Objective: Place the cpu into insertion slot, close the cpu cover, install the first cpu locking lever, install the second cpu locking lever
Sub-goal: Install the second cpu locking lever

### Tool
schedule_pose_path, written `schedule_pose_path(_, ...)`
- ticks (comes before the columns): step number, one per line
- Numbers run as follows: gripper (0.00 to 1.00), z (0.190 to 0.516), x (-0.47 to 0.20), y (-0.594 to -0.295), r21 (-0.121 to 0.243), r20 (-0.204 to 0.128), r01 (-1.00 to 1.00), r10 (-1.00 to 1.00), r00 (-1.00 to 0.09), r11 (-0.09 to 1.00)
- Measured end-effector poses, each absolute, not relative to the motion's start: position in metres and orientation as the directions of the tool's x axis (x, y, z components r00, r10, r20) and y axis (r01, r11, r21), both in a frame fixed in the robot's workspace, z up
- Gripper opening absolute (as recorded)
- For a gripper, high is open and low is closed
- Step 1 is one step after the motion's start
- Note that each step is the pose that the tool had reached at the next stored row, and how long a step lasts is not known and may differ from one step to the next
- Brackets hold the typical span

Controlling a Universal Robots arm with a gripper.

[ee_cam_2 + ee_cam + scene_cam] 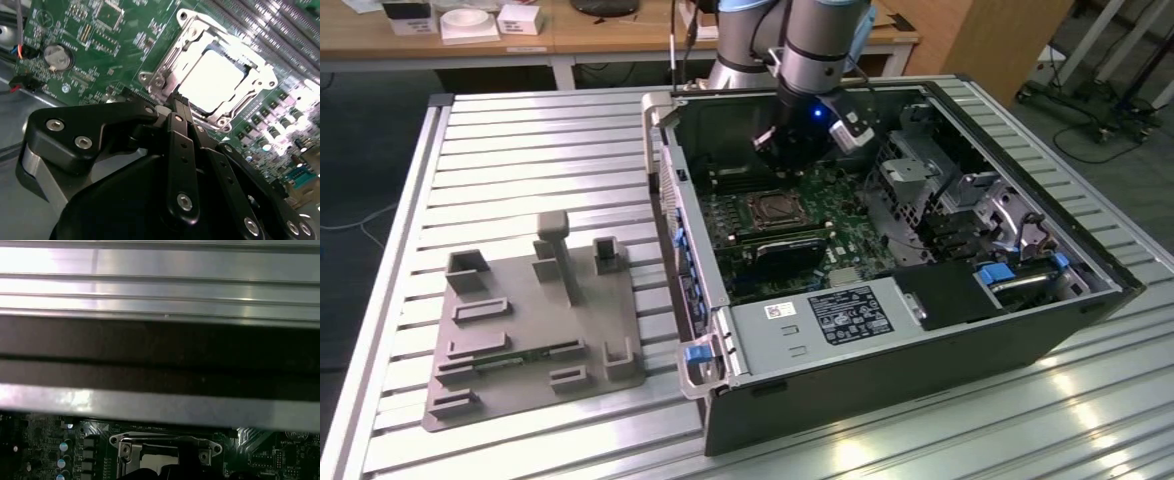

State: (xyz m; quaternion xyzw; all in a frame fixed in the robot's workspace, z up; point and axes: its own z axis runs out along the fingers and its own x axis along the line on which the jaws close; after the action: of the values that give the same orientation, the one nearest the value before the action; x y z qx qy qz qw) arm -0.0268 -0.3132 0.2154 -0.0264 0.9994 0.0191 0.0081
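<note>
The black pincer (pixel 176 100) hangs inside the open black computer case (pixel 1014 330), low over the green circuit board (pixel 90 55); in the second wrist view its two fingers are pressed together into one narrow tip and hold nothing. That tip sits at the near edge of the insertion slot (pixel 165 80), the square socket with a silvery metal rim, and I judge it touching or just short of the frame there. The cpu (pixel 212 82), a small flat square chip with a pale silver-grey top, already lies seated in the socket, just beyond the tip. The cpu cover (pixel 250 62), a thin silvery frame plate with a square window, lies flat around the chip, so it looks closed. Whether either locking lever is latched cannot be told.

In the exterior view the socket (pixel 777 208) sits just below the pincer (pixel 790 158), toward the case's power supply (pixel 847 315). The case rests on a ribbed aluminium counter (pixel 520 150), with a grey moulded parts tray (pixel 534 330) well apart on the exterior view's left.
</note>
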Motion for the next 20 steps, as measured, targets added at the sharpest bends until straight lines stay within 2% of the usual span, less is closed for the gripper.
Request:
schedule_pose_path(13, 0.11, 0.220, -0.027, -0.321, 0.035, -0.017, -0.053, -0.053, -0.998, 0.998)
schedule_pose_path(20, 0.11, 0.226, -0.027, -0.322, 0.014, -0.016, -0.053, -0.053, -0.998, 0.998)
